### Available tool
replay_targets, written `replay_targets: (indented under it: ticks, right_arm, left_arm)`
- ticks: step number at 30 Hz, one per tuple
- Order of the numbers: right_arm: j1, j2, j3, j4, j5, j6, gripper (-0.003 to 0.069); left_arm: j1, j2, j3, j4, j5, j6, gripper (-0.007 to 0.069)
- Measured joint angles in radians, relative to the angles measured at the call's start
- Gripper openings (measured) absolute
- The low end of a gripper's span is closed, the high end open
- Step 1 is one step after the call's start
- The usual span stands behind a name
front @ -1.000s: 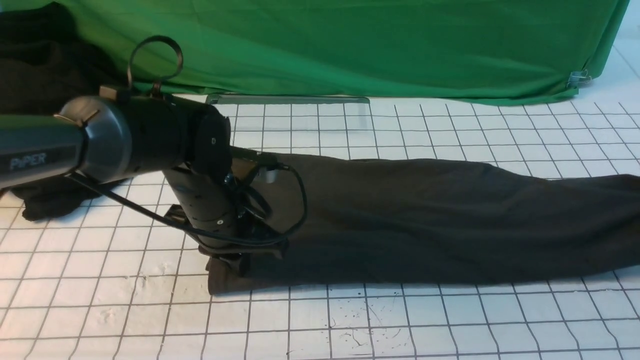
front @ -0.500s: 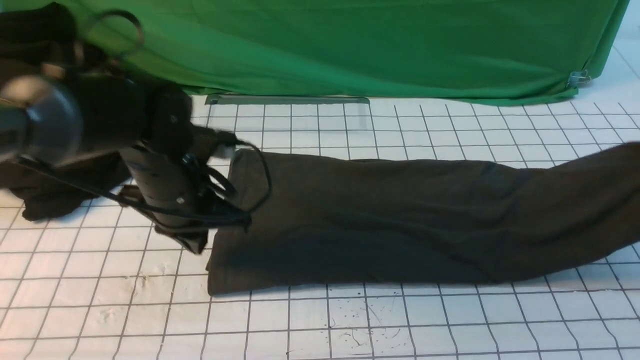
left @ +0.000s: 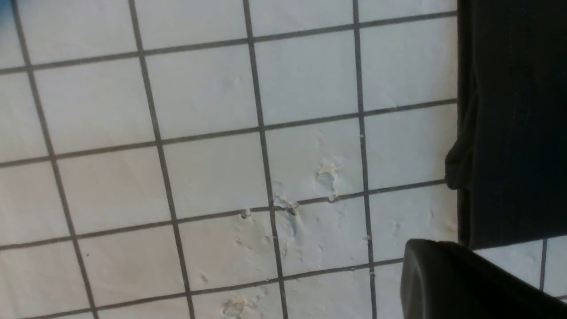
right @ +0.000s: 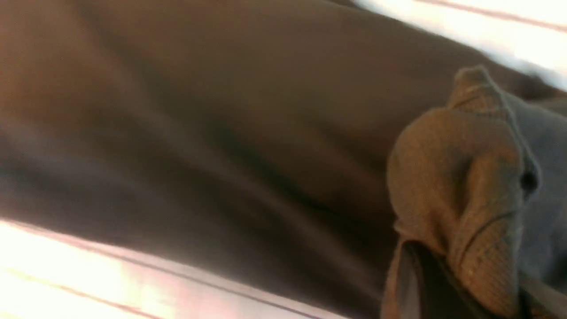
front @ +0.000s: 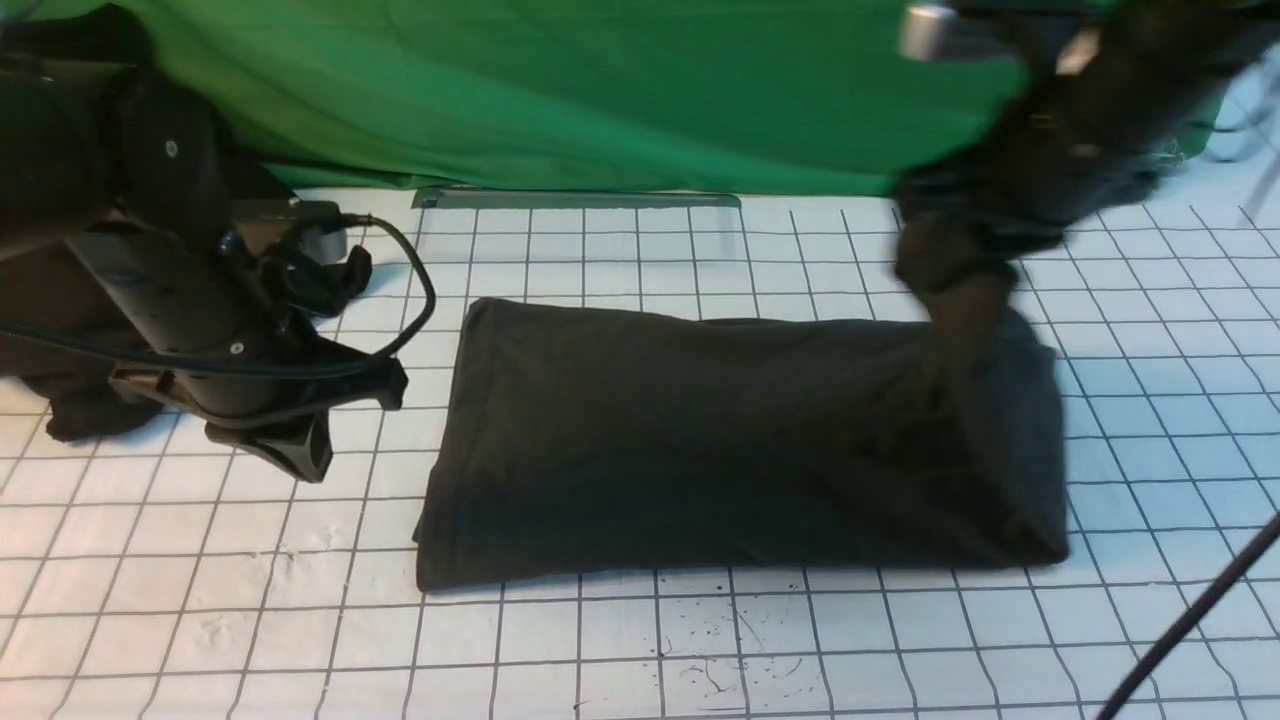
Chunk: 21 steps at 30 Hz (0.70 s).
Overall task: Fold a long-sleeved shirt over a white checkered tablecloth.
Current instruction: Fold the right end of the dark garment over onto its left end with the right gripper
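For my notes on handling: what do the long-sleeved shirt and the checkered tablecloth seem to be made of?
Long-sleeved shirt: soft matte knit fabric; fine ribbing shows in the right wrist view. White checkered tablecloth: thin smooth sheet, perhaps paper or coated cloth; it keeps small dents and wrinkles.

Bright green cloth (front: 600, 90) drapes across the back, a grey metal strip (front: 575, 198) lying just under its hem.

Right arm (front: 1060, 150) is smeared by blur in the front view, top cut by the frame. Right gripper (front: 950, 285) tips are buried in the bunched shirt (front: 720, 440); right wrist view is soft, nearly all cloth. Left arm (front: 150, 250) is cropped at the edge and covers most of the black cloth heap (front: 90, 415). Left wrist view catches only a corner of the left gripper (left: 465, 283).
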Motion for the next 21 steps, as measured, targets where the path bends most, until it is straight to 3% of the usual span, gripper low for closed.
replay_targets:
  ticks: [2,8,16,21]
  right_arm:
    - [0.101,0.04,-0.039,0.05,-0.052,0.02,0.0043]
    - [0.246,0.188,-0.162,0.092,-0.098,0.054,0.0043]
    - [0.346,0.351,-0.283,0.103,-0.181,0.098,0.0053]
    - [0.365,0.449,-0.298,0.137,-0.276,0.122,0.0123]
  left_arm:
    - [0.0,-0.002,0.0,-0.014,0.0,0.001,0.0001]
    - [0.0,-0.002,0.0,-0.039,-0.016,0.002,0.0001]
    - [0.0,-0.003,0.0,-0.039,-0.027,0.005,0.0001]
    - [0.0,-0.003,0.0,-0.046,-0.038,0.008,0.0001]
